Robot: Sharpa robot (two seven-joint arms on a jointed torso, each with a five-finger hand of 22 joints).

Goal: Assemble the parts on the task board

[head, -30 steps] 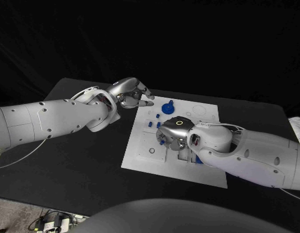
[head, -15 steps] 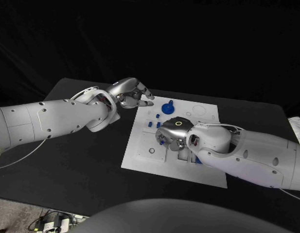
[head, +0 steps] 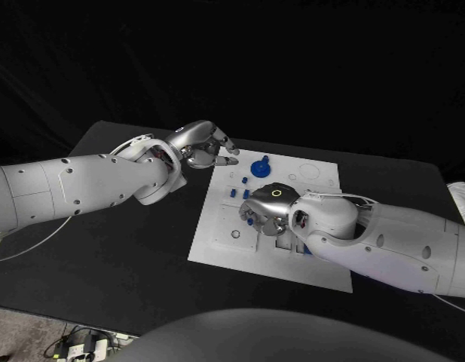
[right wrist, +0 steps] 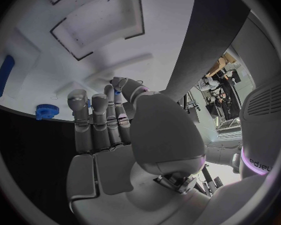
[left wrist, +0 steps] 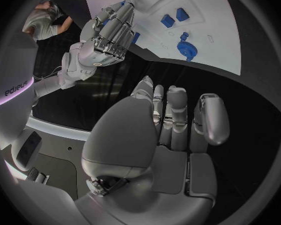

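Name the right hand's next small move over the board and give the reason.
Probably lower the right hand a little: it hangs over the task board with fingers curled around what looks like a small blue part. The left hand waits off the board's edge.

dim black surroundings; task board (head: pixel 256 241) brightly lit; wrist views bend strongly at their rims.

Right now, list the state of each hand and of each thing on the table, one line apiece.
left hand: holds nothing, fingers apart, above the table beside the board's far left corner.
right hand: over the board's middle, fingers bent down onto it; whether it grips a part cannot be told.
blue gear: lies flat near the board's far edge, untouched.
task board: lies flat on the black table.
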